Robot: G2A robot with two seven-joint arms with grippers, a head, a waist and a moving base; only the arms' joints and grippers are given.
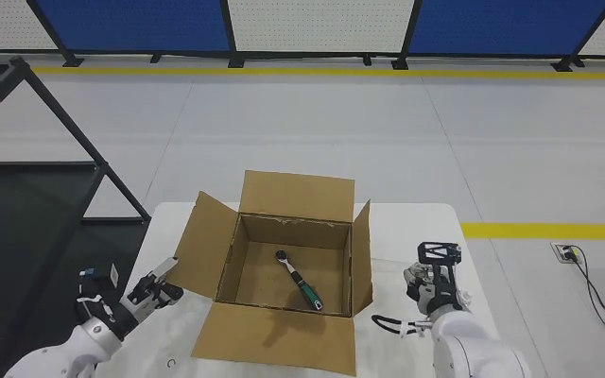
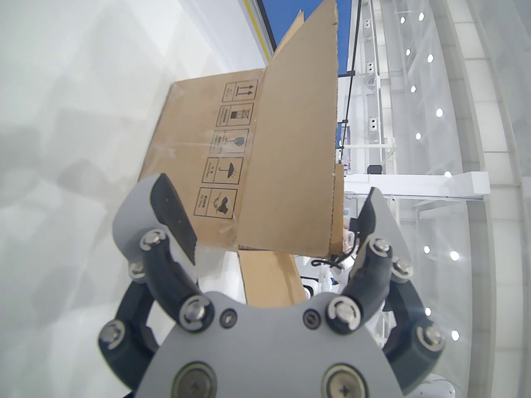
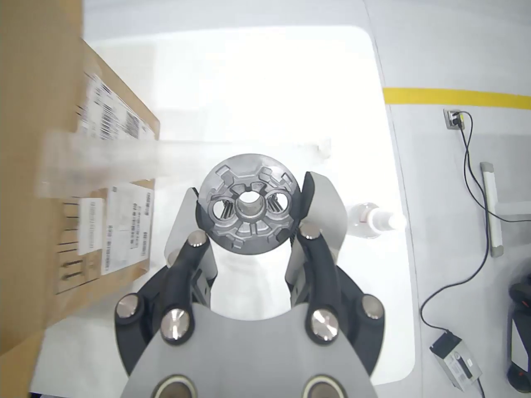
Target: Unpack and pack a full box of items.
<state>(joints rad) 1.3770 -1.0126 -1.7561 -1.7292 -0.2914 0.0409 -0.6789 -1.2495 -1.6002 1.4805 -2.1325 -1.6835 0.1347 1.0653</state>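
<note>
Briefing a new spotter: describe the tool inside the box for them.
Find the big open cardboard box. On its floor lies a ratchet wrench, diagonally. Unlike the round metal hub in the right end effector, it is long with a green-black handle.

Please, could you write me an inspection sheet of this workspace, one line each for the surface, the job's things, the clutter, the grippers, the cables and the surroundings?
Surface: white table, rounded corners, no spill seen.
Job's things: open cardboard box, flaps out; ratchet wrench lies on its floor; round metal part held beside the box.
Clutter: small white bottle on the table.
Grippers: left gripper open, empty, near the box's side flap; right gripper shut on the round metal part.
Cables: black cable from a floor socket, off the table.
Surroundings: blue and white panels, yellow floor line, black frame.
</note>
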